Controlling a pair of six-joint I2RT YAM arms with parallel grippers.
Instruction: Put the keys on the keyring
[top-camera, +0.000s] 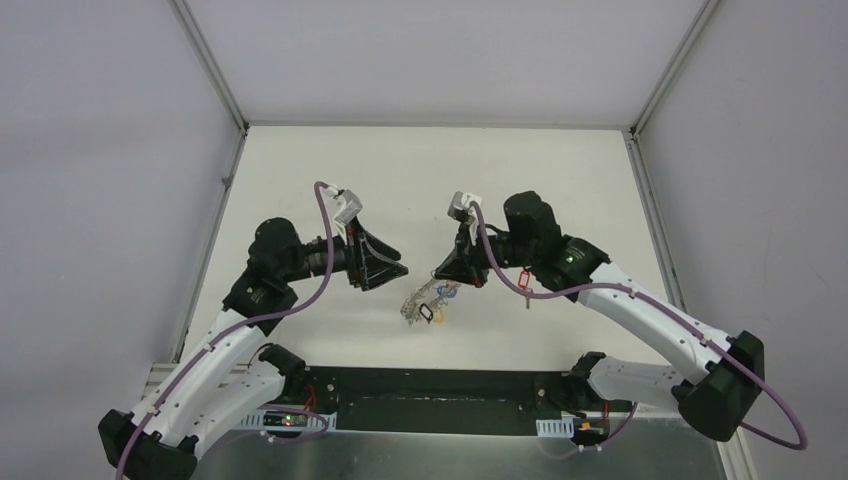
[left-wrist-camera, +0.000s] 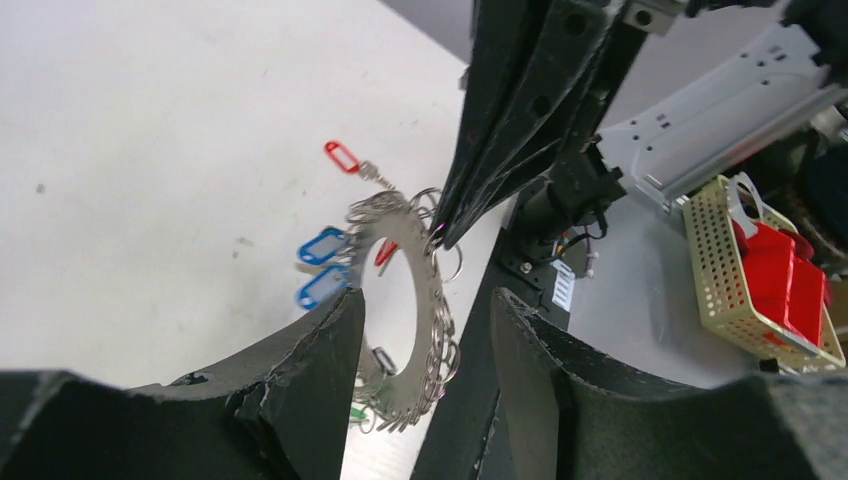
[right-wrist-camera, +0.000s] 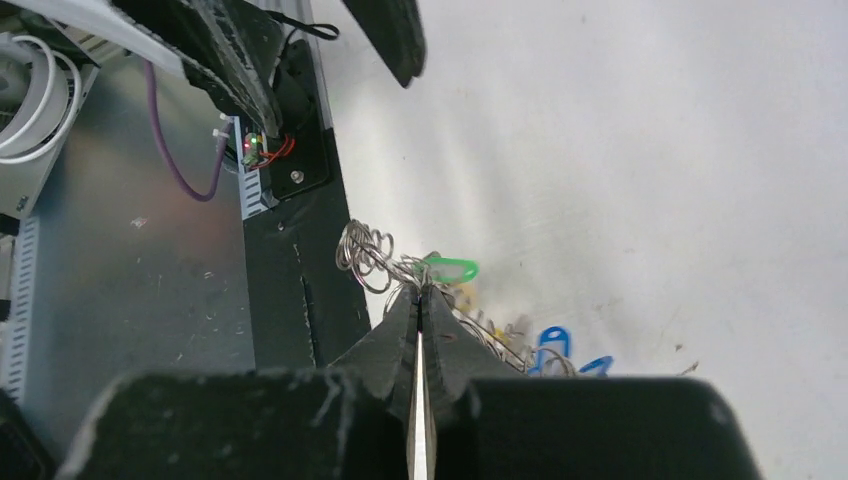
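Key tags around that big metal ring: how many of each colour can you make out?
Blue tags: 2
Red tag: 1
Green tag: 1
Black tag: 1
Yellow tag: 1
Total: 6 clear tags. A red scrap seen through the keyring is too unclear to count.

White table (top-camera: 420, 180) boxed in by pale grey walls (top-camera: 100, 150); aluminium posts (top-camera: 210, 65) at the far corners.

Polished silver metal gleams on the keyring (left-wrist-camera: 428, 300); the keys (left-wrist-camera: 322, 245) carry glossy coloured plastic tags; the table (left-wrist-camera: 150, 150) is matt, smooth.
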